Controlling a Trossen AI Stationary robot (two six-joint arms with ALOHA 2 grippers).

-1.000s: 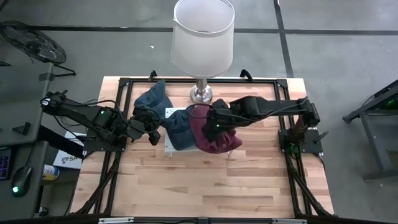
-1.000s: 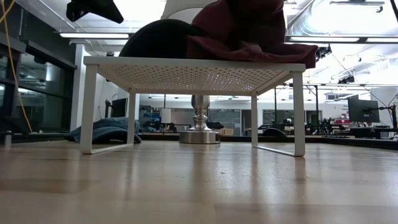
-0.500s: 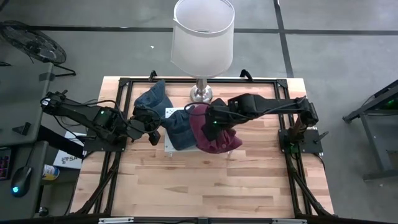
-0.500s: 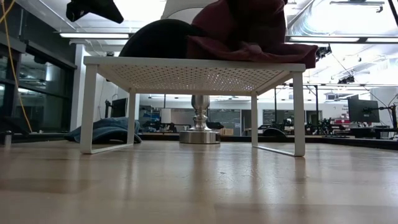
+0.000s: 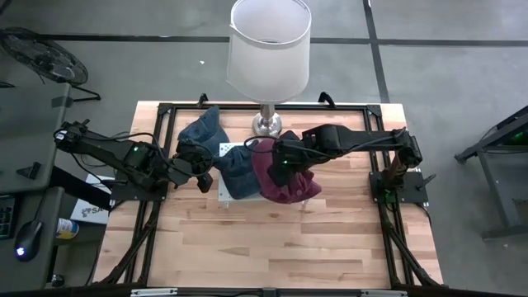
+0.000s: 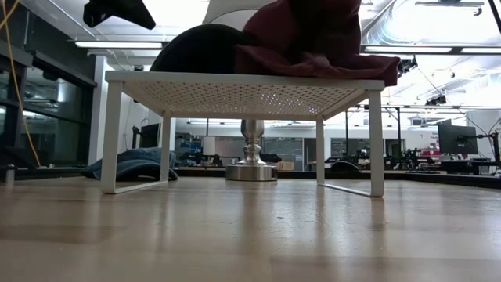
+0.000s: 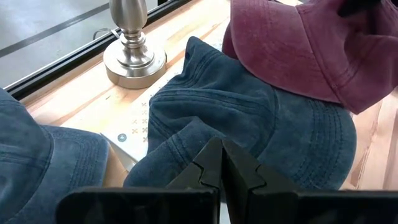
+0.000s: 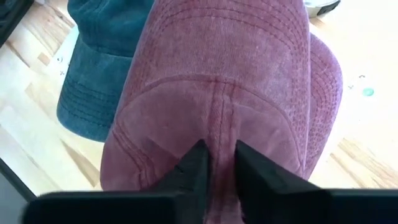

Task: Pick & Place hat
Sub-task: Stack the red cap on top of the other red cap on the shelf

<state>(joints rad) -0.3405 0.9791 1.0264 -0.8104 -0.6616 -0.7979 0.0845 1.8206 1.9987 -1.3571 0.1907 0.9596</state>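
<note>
Centrally, a maroon hat (image 5: 285, 183) of washed cotton, with stitched seams and a curved brim, lies on the white perforated rack (image 6: 243, 95), overlapping a dark blue hat (image 5: 238, 172) that shares the same rack. The right pincer (image 8: 216, 163) has its two fingers clamped on a raised fold of the maroon hat's fabric, near the seam of the crown. The left pincer (image 7: 221, 163), fingers pressed together, sits at the blue hat's crown, at the rack's left edge. A second blue hat (image 5: 202, 129) rests on the bench (image 5: 272, 247) behind the left pincer, near the base of the lamp (image 5: 268, 49). The front half of the bench is bare wood, while the rear half is crowded by rack, hats and lamp base. From table height, the maroon hat's brim overhangs the rack's right front edge; its crown is cut off at the frame top, and the lamp shade hides part of the bench's rear from above.
</note>
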